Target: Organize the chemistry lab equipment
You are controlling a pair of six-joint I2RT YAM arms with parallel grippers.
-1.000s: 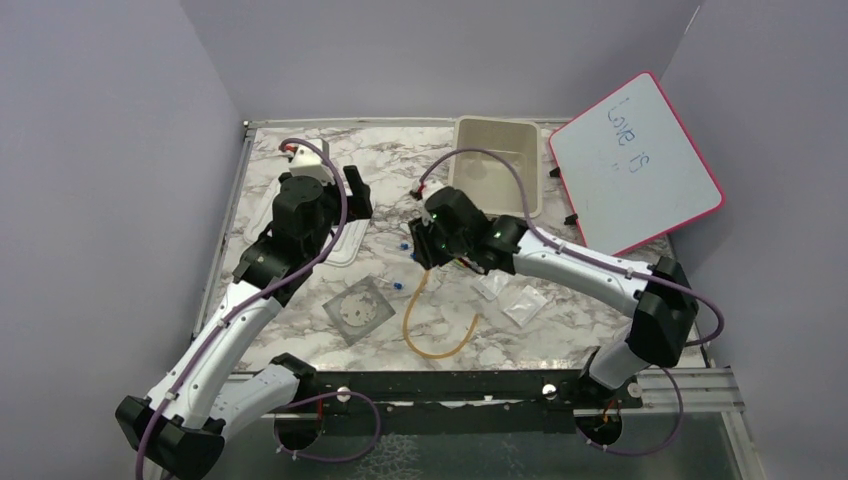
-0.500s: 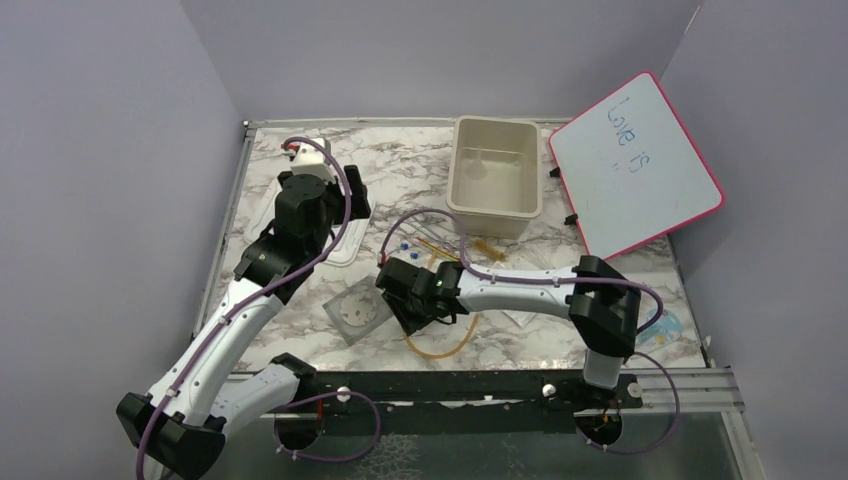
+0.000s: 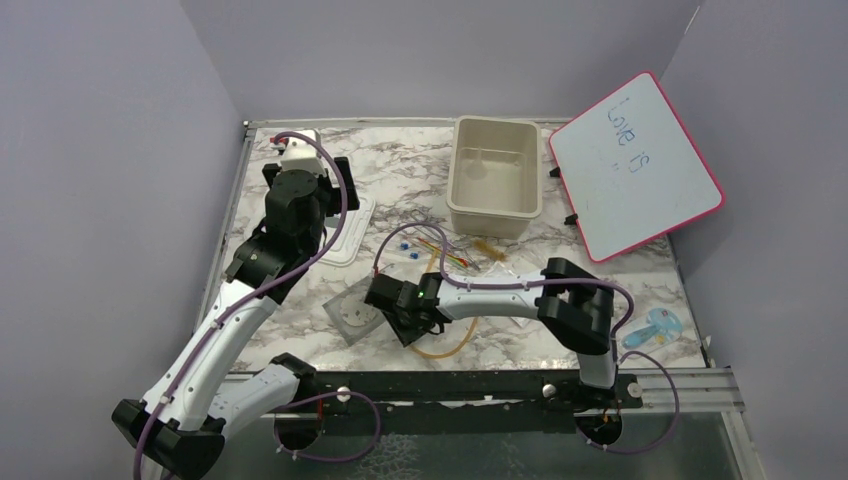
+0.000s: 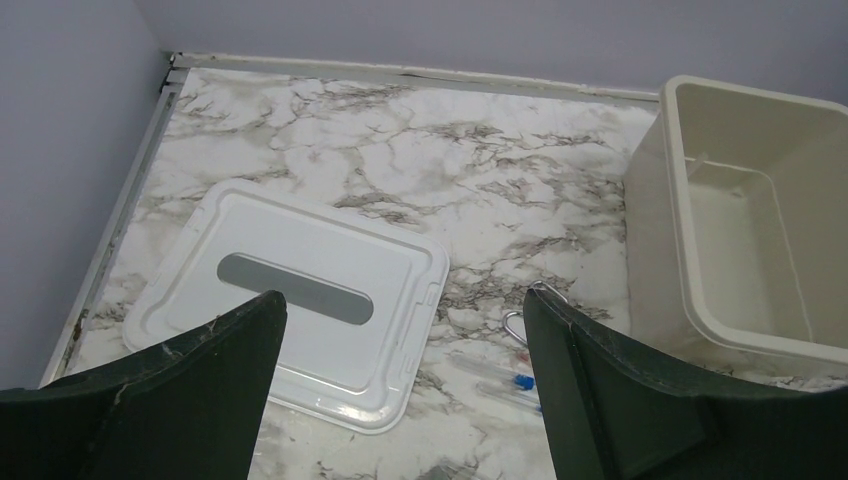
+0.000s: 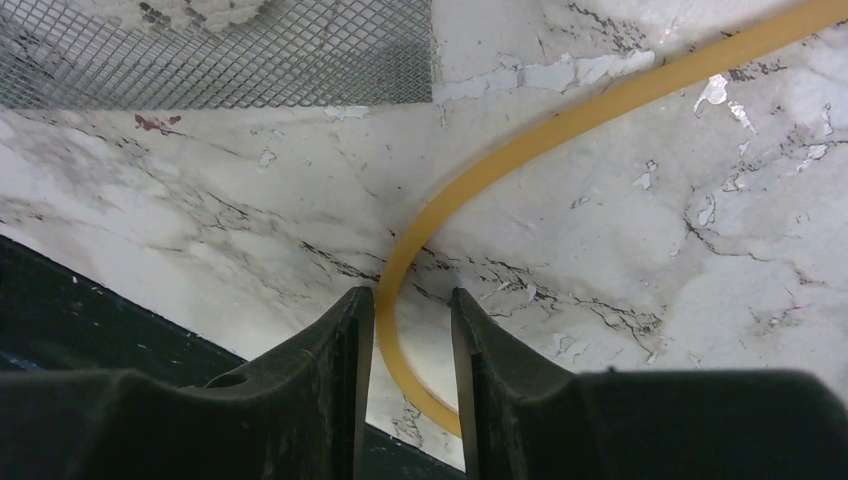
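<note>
My right hand (image 5: 412, 300) is low over the marble tabletop (image 3: 400, 165) in front of the beige rectangular plastic tub (image 3: 495, 222). Its fingers are a little apart and straddle the amber rubber tube (image 5: 560, 125), which lies flat with a gap on one side, so it is not yet pinched. My left hand (image 4: 402, 300) hangs wide apart and empty over the flat white lid (image 4: 330, 250) left of the tub. I judge the job barely begun: I make out only a clear, pale item inside the tub, while the square wire gauze with a round white centre, thin blue-capped clear tubes (image 3: 405, 243) and coloured thin sticks (image 3: 445, 252) lie loose in front of it.
</note>
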